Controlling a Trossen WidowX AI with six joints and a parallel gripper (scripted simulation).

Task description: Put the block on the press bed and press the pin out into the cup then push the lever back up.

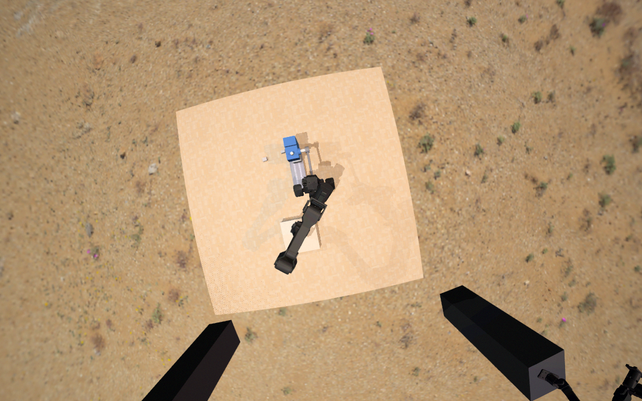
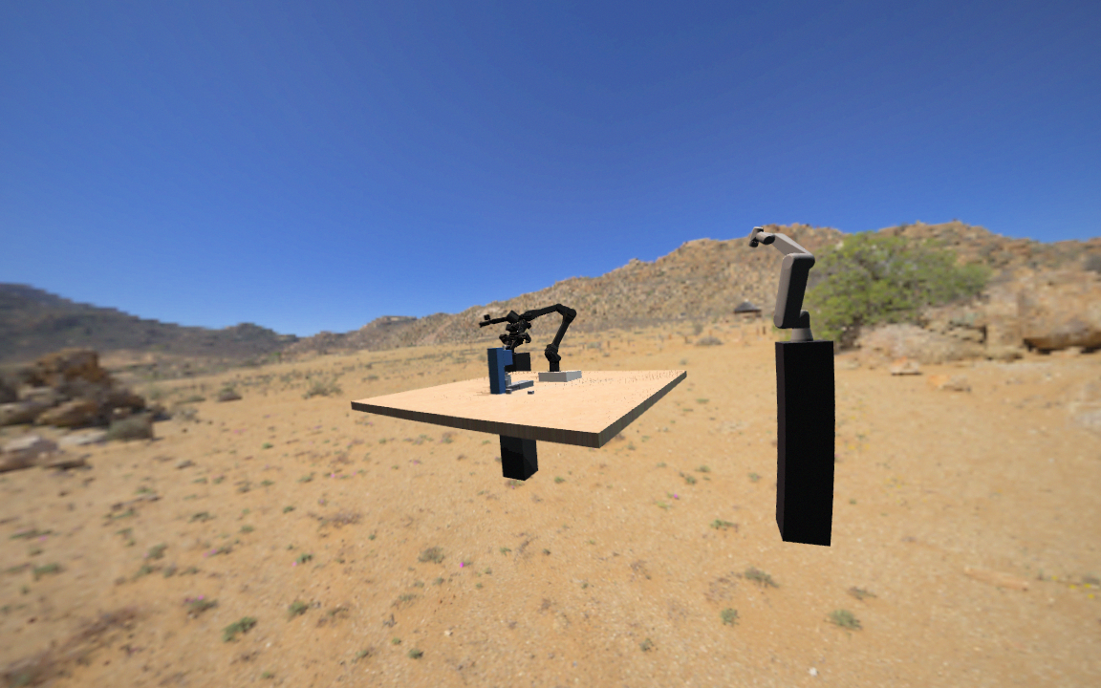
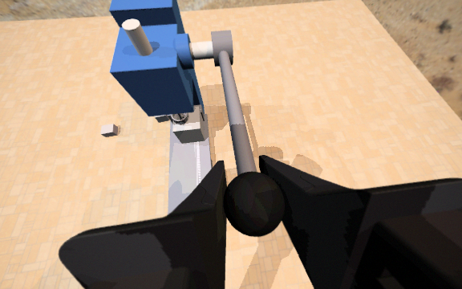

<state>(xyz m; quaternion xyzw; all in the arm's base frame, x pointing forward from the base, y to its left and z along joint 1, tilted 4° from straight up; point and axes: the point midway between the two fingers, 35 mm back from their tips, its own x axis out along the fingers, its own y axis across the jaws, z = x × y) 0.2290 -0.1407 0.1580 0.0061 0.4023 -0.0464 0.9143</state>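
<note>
Lower centre of the wrist view: gripper [image 1: 305,187] [image 3: 241,163] jaws clamp the lever's black knob [image 3: 254,204], presumably for leverage.

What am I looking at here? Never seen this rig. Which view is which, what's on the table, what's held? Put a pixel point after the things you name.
One black arm [image 1: 306,223] [image 2: 572,321] with a two-finger gripper [image 3: 241,163]. The top view looks straight down, the exterior view from off to the side, and the wrist view from beside the gripper along its fingers.

On the table [image 1: 363,114] [image 2: 597,419] [image 3: 335,80] stands a blue hand press [image 1: 290,142] [image 2: 496,369] [image 3: 151,86]. A light block [image 3: 191,130] sits on its bed [image 3: 183,160], partly under the head. A small pale cube [image 1: 264,159] [image 3: 109,130] lies off to one side.

The gripper is closed on the black ball knob [image 3: 254,204] ending the press lever [image 1: 309,162] [image 3: 235,104].
</note>
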